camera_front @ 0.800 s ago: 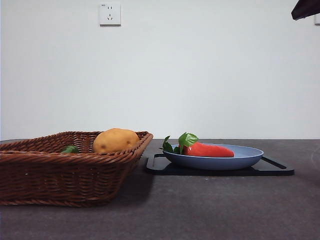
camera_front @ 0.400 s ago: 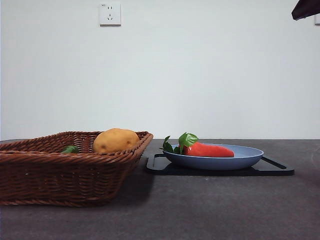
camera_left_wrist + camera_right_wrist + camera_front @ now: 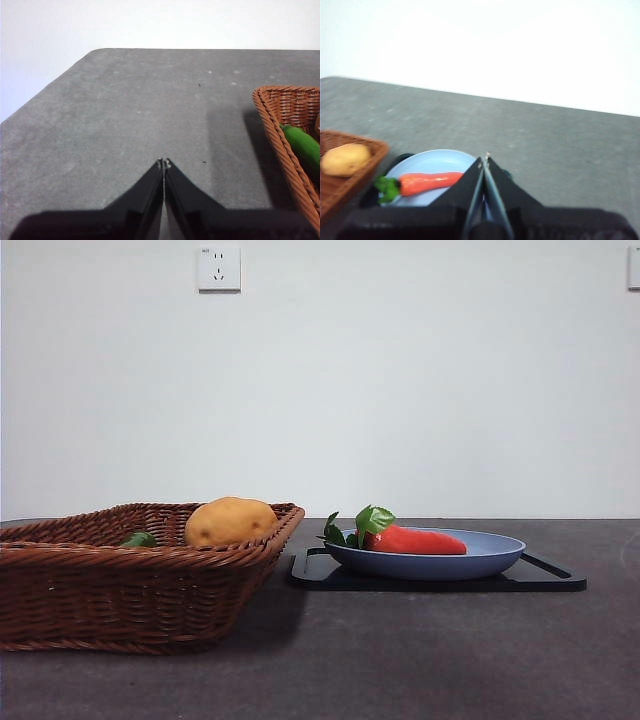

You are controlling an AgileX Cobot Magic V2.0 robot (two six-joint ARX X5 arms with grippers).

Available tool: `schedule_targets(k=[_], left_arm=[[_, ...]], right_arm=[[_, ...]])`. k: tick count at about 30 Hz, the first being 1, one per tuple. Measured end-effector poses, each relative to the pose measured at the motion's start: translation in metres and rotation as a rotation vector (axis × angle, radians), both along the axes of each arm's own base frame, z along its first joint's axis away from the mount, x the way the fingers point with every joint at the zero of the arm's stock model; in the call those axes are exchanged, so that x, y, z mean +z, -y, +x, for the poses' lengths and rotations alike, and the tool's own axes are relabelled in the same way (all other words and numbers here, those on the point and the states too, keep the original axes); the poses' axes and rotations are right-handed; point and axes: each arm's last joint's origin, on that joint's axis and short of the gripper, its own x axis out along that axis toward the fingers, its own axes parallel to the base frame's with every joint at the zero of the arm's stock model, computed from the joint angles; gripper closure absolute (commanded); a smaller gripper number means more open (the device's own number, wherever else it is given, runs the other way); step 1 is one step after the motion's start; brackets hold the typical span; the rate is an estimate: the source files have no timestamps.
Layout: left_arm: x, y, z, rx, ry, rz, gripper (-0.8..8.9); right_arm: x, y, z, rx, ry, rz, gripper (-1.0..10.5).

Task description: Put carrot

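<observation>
Lighting: even, bright, diffuse. Front view sharp; soft shadow on the tabletop (image 3: 400, 660) beside the basket (image 3: 130, 580). Left wrist view clear, wall overexposed. Right wrist view blurred throughout, background washed out white; carrot (image 3: 425, 182) soft-edged.

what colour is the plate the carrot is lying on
Light blue plate under the carrot; clearest in the front view.

A carrot (image 3: 415, 540) lies on its side in a blue plate (image 3: 487, 559), its green leaves toward the basket and its tapered end pointing the other way. The plate sits on a flat black tray (image 3: 548, 580) on the dark grey table (image 3: 420, 660). Just beside the tray stands a brown wicker basket (image 3: 120, 590) holding a yellow-brown potato (image 3: 230, 521) and a small green vegetable (image 3: 140, 539). A white wall socket (image 3: 219, 268) is mounted on the pale wall behind.
</observation>
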Motion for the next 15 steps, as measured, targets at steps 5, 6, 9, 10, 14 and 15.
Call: schedule_targets(k=[5, 6, 9, 10, 14, 15], left_arm=[[0.000, 0.000, 0.000, 0.000, 0.000, 0.000, 8.05], [0.000, 0.000, 0.000, 0.000, 0.000, 0.000, 8.05], [0.000, 0.000, 0.000, 0.000, 0.000, 0.000, 8.05], [0.000, 0.000, 0.000, 0.000, 0.000, 0.000, 8.05], [0.000, 0.000, 0.000, 0.000, 0.000, 0.000, 8.05], [0.000, 0.000, 0.000, 0.000, 0.000, 0.000, 8.05]], right_arm=[[-0.034, 0.017, 0.003, -0.060, -0.055, 0.009, 9.4], [-0.042, 0.020, 0.004, -0.075, -0.065, 0.011, 9.4], [-0.064, 0.026, 0.006, -0.126, -0.058, 0.015, 9.4], [-0.070, 0.027, 0.007, -0.138, -0.053, 0.016, 9.4], [-0.098, 0.028, 0.011, -0.147, -0.030, 0.021, 9.4], [-0.105, 0.028, 0.011, -0.147, -0.031, 0.024, 9.4]])
